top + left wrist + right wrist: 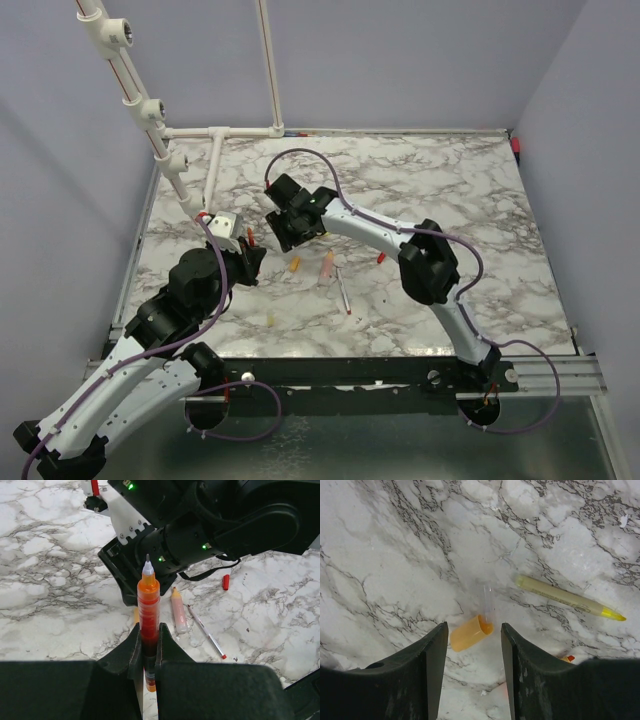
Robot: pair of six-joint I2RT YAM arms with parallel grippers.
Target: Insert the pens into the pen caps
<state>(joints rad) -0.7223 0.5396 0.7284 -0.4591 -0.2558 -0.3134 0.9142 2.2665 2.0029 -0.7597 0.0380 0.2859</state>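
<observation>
**Handling Notes: Orange Pen and Orange Cap**

**Location.** The orange pen [148, 592] is off the worktop [450, 180], carried over its left half. The orange cap [470, 632] lies on its side on the worktop, left of centre and roughly midway between the far and near edges. A salmon-pink pen [178, 614] lies near it, and a thin grey pen [206, 632] and a red cap [226, 582] sit further toward the right edge.

**Finger state.** The left fingers [167, 645] are fully closed on the rear part of the orange barrel. Most of the pen projects forward, with the fine metal tip leading. The right fingers [427, 665] stand open above the orange cap, not yet around it. They hold nothing.

**Pen characteristics.** The pen is judged light and rigid, with a smooth plastic barrel. Because it is clamped well behind its middle, side load at the tip is likely to pivot it between the fingers. The needle tip is the fragile part and should meet only the cap's bore.

**Cap characteristics.** The cap is judged very light, hollow and round, so it is liable to roll or skid on the polished marble. A clear tab, possibly a clip, extends from its open end.

**Recommended hold.** Grip the cap across its closed half, leaving the mouth and tab free. Use moderate force only, since a hard squeeze may eject it.
</observation>
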